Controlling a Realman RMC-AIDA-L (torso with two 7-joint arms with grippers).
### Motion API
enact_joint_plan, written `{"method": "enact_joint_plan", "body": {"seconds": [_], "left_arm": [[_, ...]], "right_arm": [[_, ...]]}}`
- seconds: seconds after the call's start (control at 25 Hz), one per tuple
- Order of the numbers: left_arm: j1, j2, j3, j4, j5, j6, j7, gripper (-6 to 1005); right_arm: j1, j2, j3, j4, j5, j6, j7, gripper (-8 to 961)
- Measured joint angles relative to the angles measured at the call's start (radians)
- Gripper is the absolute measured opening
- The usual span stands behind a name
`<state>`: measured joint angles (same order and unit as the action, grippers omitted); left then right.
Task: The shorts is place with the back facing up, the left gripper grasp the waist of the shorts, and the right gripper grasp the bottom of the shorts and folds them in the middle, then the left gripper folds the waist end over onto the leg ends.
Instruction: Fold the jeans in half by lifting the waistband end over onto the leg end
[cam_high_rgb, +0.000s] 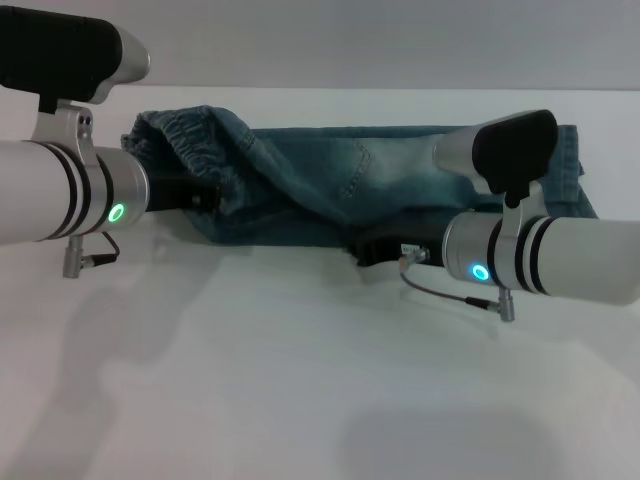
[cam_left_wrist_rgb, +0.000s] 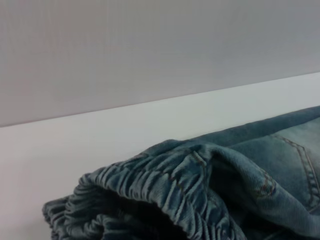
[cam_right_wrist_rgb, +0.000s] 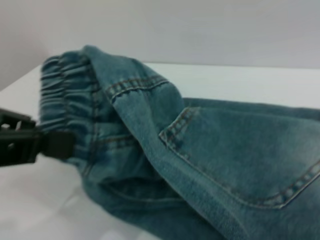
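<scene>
The blue denim shorts (cam_high_rgb: 400, 180) lie folded lengthwise along the far side of the white table, a back pocket (cam_right_wrist_rgb: 240, 155) facing up. The ruffled waist of the shorts (cam_high_rgb: 185, 135) is at the left end and is raised off the table. My left gripper (cam_high_rgb: 212, 196) is shut on that waist, and the right wrist view shows its black fingers (cam_right_wrist_rgb: 55, 145) clamped on the elastic band (cam_right_wrist_rgb: 65, 85). The waistband (cam_left_wrist_rgb: 165, 185) fills the lower left wrist view. My right gripper (cam_high_rgb: 365, 250) sits at the shorts' near edge around the middle. The leg ends (cam_high_rgb: 572, 165) lie flat at the right, partly behind the right arm.
The white table (cam_high_rgb: 300, 380) stretches toward me in front of the shorts. A grey wall (cam_left_wrist_rgb: 150, 45) rises right behind the table's far edge, close to the shorts. Both thick silver arms reach in from the sides at mid height.
</scene>
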<state>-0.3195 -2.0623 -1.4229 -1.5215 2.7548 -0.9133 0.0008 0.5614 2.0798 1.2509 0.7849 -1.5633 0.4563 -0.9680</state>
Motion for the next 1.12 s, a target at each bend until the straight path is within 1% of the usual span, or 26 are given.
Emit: {"method": "enact_joint_plan", "body": {"seconds": [0.16, 0.44, 0.56, 0.68, 0.76, 0.92, 1.12], "left_arm": [[0.013, 0.000, 0.002, -0.011, 0.000, -0.008, -0.001, 97], [0.036, -0.001, 0.005, -0.023, -0.001, -0.011, -0.001, 97], [0.040, 0.000, 0.005, -0.026, -0.001, -0.010, 0.005, 97], [0.040, -0.001, 0.007, -0.025, -0.001, -0.003, 0.009, 97], [0.037, 0.000, 0.014, -0.025, -0.001, -0.001, 0.008, 97], [0.029, 0.000, 0.017, -0.023, -0.001, -0.001, 0.011, 97], [0.036, 0.001, 0.028, -0.057, -0.001, -0.002, 0.009, 97]], "right_arm": [[0.009, -0.004, 0.031, -0.001, 0.000, -0.039, -0.022, 62], [0.018, -0.006, 0.146, 0.008, -0.006, -0.069, -0.091, 62], [0.011, -0.007, 0.155, 0.021, -0.006, -0.052, -0.101, 62], [-0.038, 0.001, 0.099, 0.081, -0.003, -0.040, -0.117, 62], [-0.065, 0.004, 0.039, 0.124, 0.008, -0.040, -0.122, 62], [-0.073, 0.003, -0.066, 0.180, 0.052, -0.040, -0.122, 62], [-0.075, 0.004, -0.119, 0.183, 0.066, -0.041, -0.116, 61]]}}
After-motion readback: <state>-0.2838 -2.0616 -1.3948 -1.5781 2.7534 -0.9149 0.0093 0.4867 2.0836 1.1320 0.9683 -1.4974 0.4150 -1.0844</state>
